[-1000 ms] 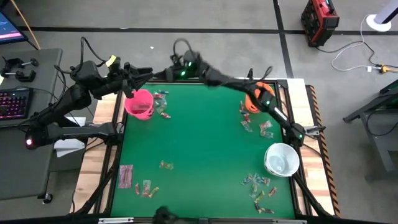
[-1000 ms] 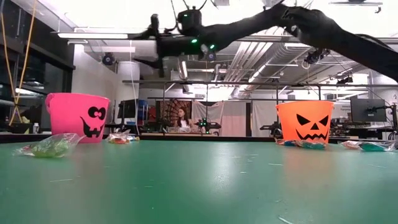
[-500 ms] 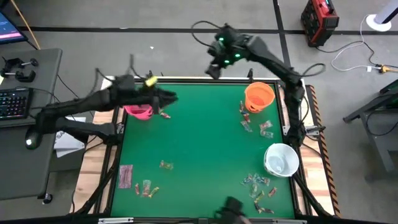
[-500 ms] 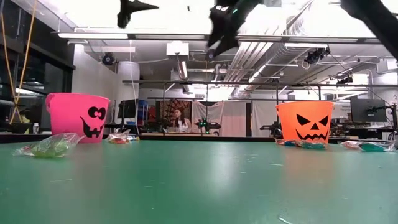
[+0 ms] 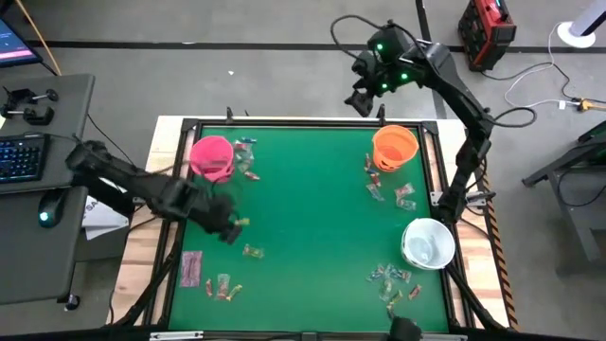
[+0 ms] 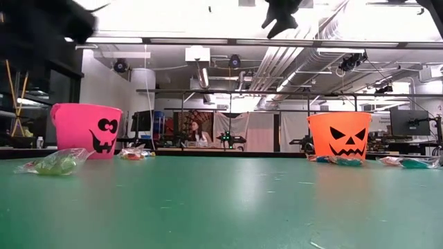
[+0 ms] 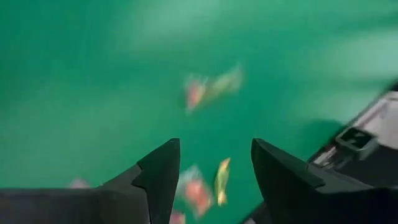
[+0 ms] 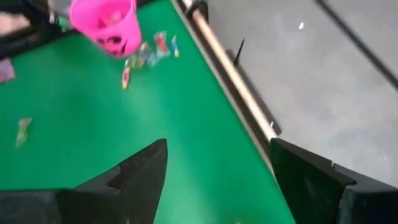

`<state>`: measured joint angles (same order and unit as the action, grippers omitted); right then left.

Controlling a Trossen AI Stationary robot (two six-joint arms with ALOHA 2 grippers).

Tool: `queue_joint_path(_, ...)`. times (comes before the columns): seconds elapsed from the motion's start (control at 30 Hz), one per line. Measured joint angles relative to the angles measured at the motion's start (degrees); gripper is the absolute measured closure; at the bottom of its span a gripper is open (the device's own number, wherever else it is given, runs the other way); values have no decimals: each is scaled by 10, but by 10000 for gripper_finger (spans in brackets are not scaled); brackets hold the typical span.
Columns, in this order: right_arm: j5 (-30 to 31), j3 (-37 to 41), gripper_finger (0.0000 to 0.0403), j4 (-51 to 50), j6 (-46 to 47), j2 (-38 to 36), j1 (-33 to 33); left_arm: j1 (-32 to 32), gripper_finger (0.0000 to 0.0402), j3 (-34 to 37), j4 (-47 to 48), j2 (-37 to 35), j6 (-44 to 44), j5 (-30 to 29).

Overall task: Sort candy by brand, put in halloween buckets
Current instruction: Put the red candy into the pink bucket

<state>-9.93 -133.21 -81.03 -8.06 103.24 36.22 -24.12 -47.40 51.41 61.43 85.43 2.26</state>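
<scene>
Three halloween buckets stand on the green table: a pink one (image 5: 211, 158) at the far left, an orange one (image 5: 395, 147) at the far right and a white one (image 5: 428, 242) at the right. Candy lies in loose groups beside the pink bucket (image 5: 246, 161), beside the orange bucket (image 5: 388, 189), by the white bucket (image 5: 393, 281) and at the near left (image 5: 216, 284). My left gripper (image 5: 229, 227) hangs open over the table's left part, slanting down; candy (image 7: 210, 88) shows past its fingers. My right gripper (image 5: 360, 99) is open, high up beyond the far edge.
One single candy (image 5: 252, 251) lies just near-side of my left gripper. A flat pink packet (image 5: 191, 268) lies at the near left. The table's far rail (image 8: 224, 68) runs below my right gripper. A wide bare stretch of green lies in the middle of the table.
My left gripper has left the pink bucket's top, swung toward the near edge and come down over the table's left part, tipping downward. My right gripper has drawn back from the far-left area toward the right, risen, and now stands beyond the far edge.
</scene>
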Motion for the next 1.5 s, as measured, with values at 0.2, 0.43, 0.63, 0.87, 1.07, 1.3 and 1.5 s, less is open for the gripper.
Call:
queue_joint_path(0.2, 5, 0, 128, -48, -28, -6, -16, -140, 216, 0, 18, 49, 241, -3)
queue_joint_path(0.43, 24, 53, 128, -32, -24, -72, 6, -214, 216, 0, 19, 98, 371, 1)
queue_joint_path(0.63, 22, 427, 128, 208, 48, -278, -1, -225, 216, 0, 28, 92, 384, 0)
queue_joint_path(0.87, 22, 731, 128, 408, 226, -461, -45, -225, 216, 9, 102, 88, 382, 54)
queue_joint_path(1.07, 55, 777, 128, 429, 282, -497, -77, -211, 216, 75, 38, 89, 320, 98)
queue_joint_path(1.3, 57, 777, 128, 457, 290, -497, -85, -176, 216, 150, -44, 89, 247, 128)
queue_joint_path(1.5, 57, 777, 128, 460, 300, -497, -85, -161, 216, 188, -90, 89, 250, 133)
